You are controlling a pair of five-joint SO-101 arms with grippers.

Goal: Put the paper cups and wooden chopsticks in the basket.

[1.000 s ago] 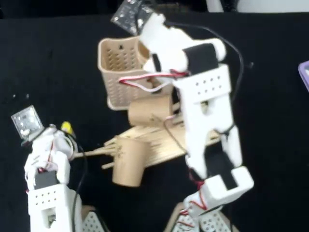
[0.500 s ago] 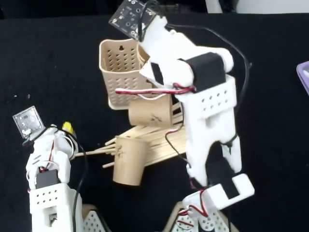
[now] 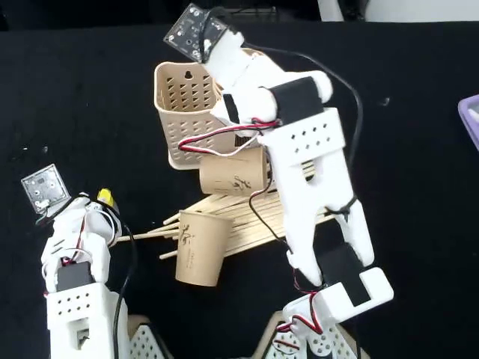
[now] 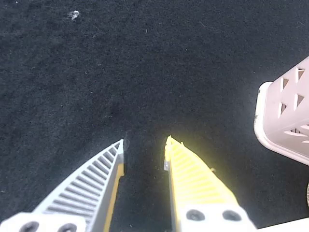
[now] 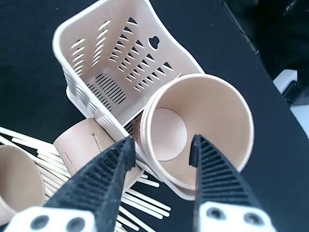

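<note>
Over the last second your right arm (image 3: 307, 157) has barely moved, while the left arm and everything on the table (image 3: 90, 90) have stayed put. The right fingers (image 5: 101, 179) now stand apart over the nested paper cups (image 5: 217, 116), which rest mouth-up against a corner of the basket. One tip is outside the cup wall and one is over the mouth, clamped on nothing, so I judge these cups delivered, or nearly so. More work remains: one cup (image 3: 232, 173) lies on its side just beside the basket, and another cup (image 3: 198, 250) rests on the heap of wooden chopsticks (image 3: 251, 224). The left fingers (image 4: 193, 179) are also spread and empty, over bare table. You cannot tell whether the nested cups sit fully inside the basket or perch on its rim. From above, the arm covers them, along with part of the chopsticks.
</note>
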